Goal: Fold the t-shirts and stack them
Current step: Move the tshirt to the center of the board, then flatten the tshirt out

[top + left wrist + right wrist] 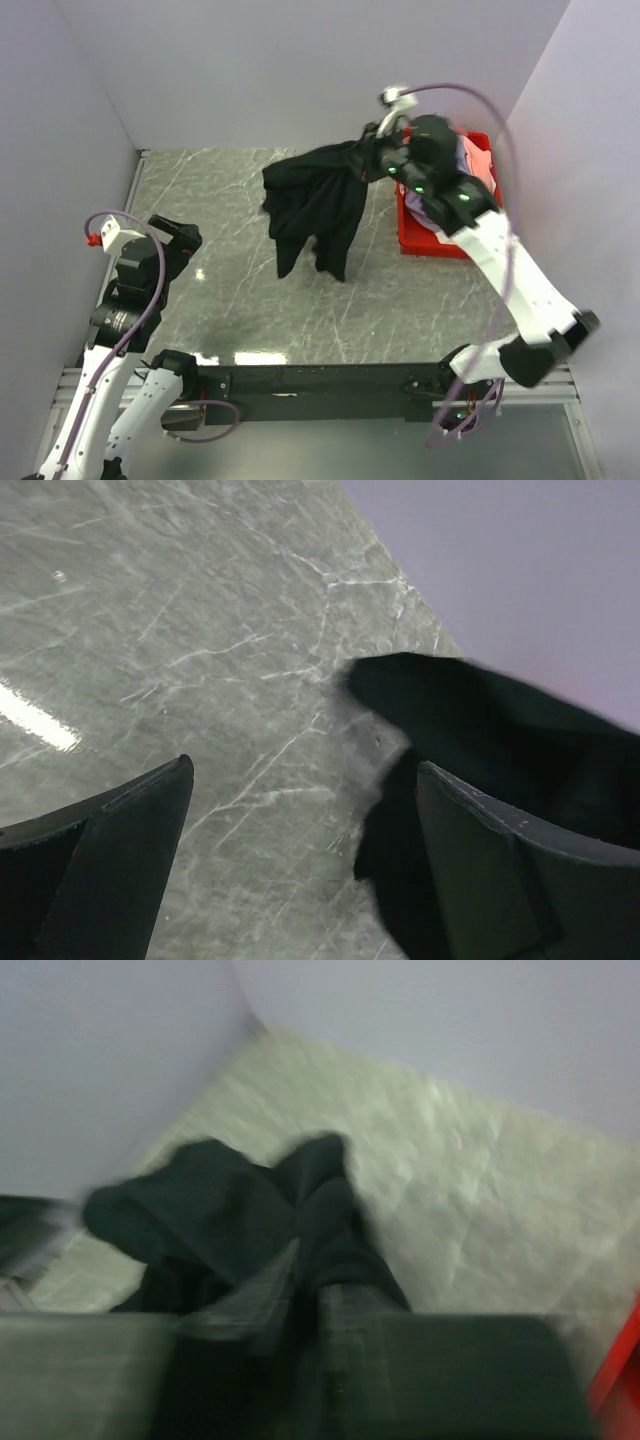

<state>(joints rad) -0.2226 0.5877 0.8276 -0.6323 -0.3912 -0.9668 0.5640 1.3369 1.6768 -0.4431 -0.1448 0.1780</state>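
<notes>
Cloth hangs in mid-air in the top view: the black t-shirt dangles bunched from the right gripper, which is clamped on its upper edge. Its lower folds hang over the far middle of the marbled worktop. Just right of it, under the right arm, stands the red bin against the right wall, with a lavender shirt and a salmon-pink shirt showing inside. The left gripper sits well apart, over the left side of the worktop.

From the left wrist, that gripper's two dark fingers stand wide apart with nothing between them, only bare worktop. The black t-shirt shows beyond the right-hand finger, near the wall; whether it touches the surface cannot be told.

The right wrist picture is blurred. The fingers are drawn close together with black cloth pinched between them, and the rest of the shirt bulges out beyond. A sliver of the red bin shows at the lower right edge.
</notes>
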